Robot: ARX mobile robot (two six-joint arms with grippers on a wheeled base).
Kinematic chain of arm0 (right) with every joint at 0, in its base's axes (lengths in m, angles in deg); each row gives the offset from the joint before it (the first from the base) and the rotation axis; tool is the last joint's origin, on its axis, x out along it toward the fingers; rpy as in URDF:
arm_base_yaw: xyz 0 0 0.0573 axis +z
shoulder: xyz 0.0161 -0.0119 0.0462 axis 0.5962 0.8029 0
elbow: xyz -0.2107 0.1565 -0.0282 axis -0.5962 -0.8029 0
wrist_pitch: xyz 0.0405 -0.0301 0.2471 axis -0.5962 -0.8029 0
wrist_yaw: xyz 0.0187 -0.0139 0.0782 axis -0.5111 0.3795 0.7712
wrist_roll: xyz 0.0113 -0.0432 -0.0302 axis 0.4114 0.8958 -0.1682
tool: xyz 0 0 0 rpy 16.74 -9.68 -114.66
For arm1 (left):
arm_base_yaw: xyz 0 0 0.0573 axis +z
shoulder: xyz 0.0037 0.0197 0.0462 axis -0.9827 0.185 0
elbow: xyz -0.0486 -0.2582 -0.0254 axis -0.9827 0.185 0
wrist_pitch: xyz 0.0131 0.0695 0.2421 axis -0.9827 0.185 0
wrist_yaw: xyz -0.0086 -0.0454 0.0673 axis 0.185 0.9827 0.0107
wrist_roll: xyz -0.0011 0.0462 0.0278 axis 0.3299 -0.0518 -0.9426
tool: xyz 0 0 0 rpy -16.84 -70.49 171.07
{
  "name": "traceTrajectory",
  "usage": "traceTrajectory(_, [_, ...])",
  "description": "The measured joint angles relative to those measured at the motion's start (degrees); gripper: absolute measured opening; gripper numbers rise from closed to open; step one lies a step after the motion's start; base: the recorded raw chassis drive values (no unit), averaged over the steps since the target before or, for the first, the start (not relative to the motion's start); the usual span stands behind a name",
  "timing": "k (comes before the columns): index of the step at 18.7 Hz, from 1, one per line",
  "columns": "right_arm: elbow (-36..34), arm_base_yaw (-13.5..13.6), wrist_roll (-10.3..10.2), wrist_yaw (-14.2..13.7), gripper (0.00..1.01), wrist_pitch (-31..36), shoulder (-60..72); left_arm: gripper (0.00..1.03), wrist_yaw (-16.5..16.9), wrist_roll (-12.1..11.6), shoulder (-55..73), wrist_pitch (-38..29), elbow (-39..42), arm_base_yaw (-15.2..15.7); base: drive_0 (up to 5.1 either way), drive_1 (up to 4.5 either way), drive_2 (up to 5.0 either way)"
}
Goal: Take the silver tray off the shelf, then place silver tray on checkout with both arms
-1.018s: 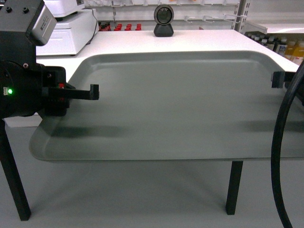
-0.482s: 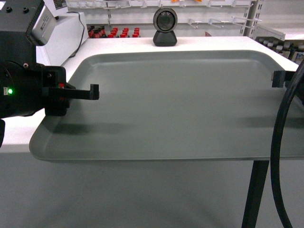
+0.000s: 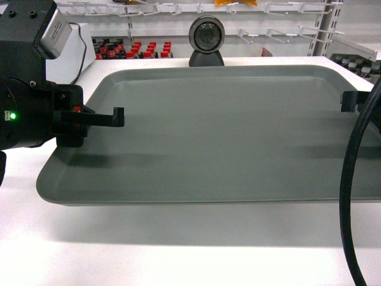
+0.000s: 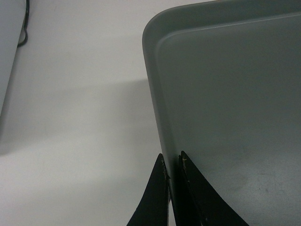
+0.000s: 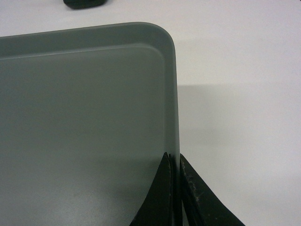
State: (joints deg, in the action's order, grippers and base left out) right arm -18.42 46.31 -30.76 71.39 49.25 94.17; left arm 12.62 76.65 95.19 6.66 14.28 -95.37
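Note:
The silver tray (image 3: 220, 131) hangs level above the white checkout (image 3: 178, 256), casting a shadow on it. My left gripper (image 3: 118, 116) is shut on the tray's left rim, and my right gripper (image 3: 347, 100) is shut on its right rim. In the left wrist view the tray (image 4: 230, 94) fills the right side and the left gripper (image 4: 172, 160) pinches its rim with the checkout (image 4: 75, 117) below. In the right wrist view the tray (image 5: 84, 117) lies to the left, its rim clamped in the right gripper (image 5: 174, 160), over the checkout (image 5: 240, 117). The shelf is in view behind the checkout.
A black barcode scanner (image 3: 206, 40) stands on the counter just beyond the tray's far edge. A white scale (image 3: 65, 53) sits at the back left. Store racks with red-capped bottles (image 3: 128, 49) run behind the counter. A thick black cable (image 3: 351, 196) hangs at the right.
The view has advanced toward the counter: the tray, held the same way, now hangs fully over the checkout, and the floor and counter legs have dropped out of sight.

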Motion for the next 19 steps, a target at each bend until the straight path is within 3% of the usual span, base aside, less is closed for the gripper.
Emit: traceTrajectory(19, [0.0,0.0,0.0,0.02,0.03,-0.02,0.0,0.04,0.02,-0.02,0.13,0.0,-0.09,0.0,0.0,0.12,-0.1])
